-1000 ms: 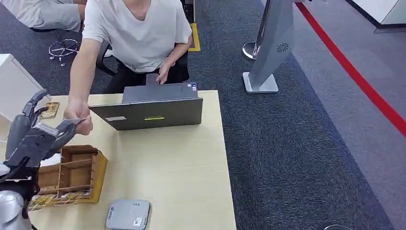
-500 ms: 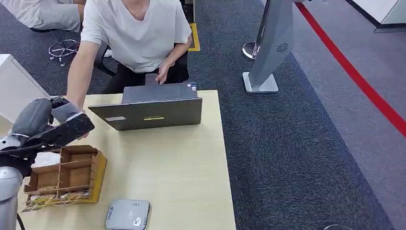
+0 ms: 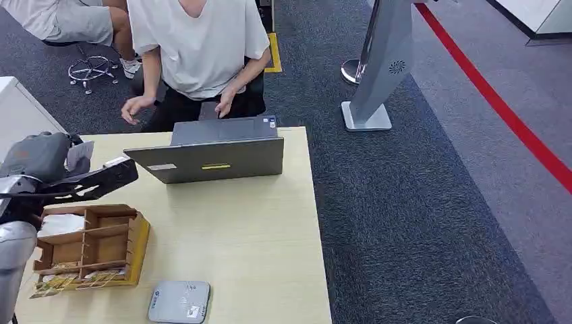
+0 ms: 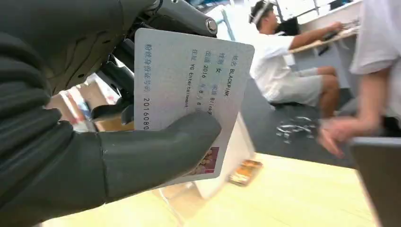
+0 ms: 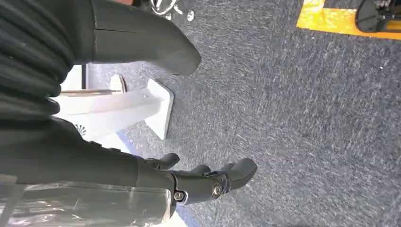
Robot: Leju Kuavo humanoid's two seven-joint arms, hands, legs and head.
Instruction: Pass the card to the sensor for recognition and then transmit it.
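Observation:
My left hand (image 3: 64, 177) hangs over the left side of the table and pinches a white printed card (image 4: 189, 90) between thumb (image 4: 156, 151) and fingers; from the head view the card (image 3: 79, 155) shows as a pale edge by the hand. The grey card sensor (image 3: 179, 302) lies flat at the table's near edge, well below and to the right of that hand. My right hand (image 5: 142, 94) hangs over dark carpet with thumb and fingers apart and nothing in it.
A cardboard divider box (image 3: 94, 246) with cards stands under my left hand. A grey laptop (image 3: 216, 152) sits at the table's far side, with a person (image 3: 195, 54) in a white shirt seated behind it. A white stand (image 3: 378, 74) stands on the carpet.
The person's arm, which reached to my left hand a second ago, has drawn back from the table. My left hand has turned and now carries the card alone.

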